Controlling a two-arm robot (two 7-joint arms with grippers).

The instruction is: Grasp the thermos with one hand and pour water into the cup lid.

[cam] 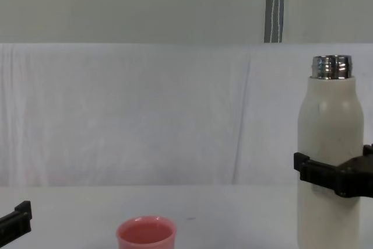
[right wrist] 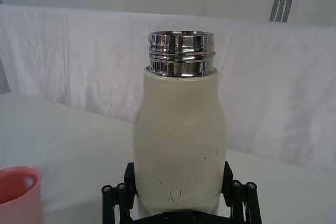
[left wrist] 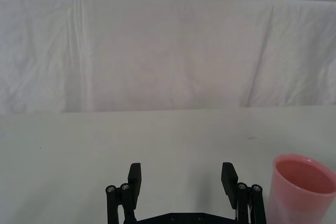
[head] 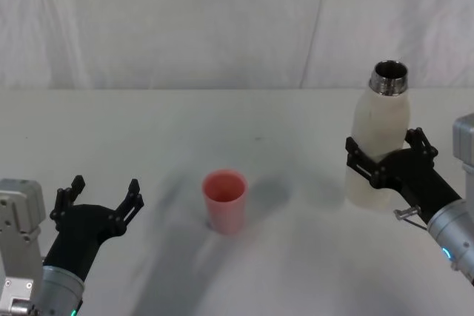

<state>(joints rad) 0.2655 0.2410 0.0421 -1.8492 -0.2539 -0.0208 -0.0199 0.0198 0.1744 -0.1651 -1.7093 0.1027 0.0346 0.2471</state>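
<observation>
Cream thermos (head: pixel 379 142) (steel neck), pink cup lid (head: pixel 224 199), black hands.

White table (head: pixel 148 146), plain, w/ white cloth backdrop (head: pixel 185 20) at far edge. On it: pink cup lid (head: pixel 224 199) upright near centre, mouth open; cream thermos (head: pixel 380 138) upright on robot's right, well apart from cup, steel neck uncapped.

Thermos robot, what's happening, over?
Right gripper fingers clamp the thermos, upright. Left gripper open, idle near the cup lid. Nothing in the way.

Head looks down, chest level; both share cup lid (head: pixel 224 199)
</observation>
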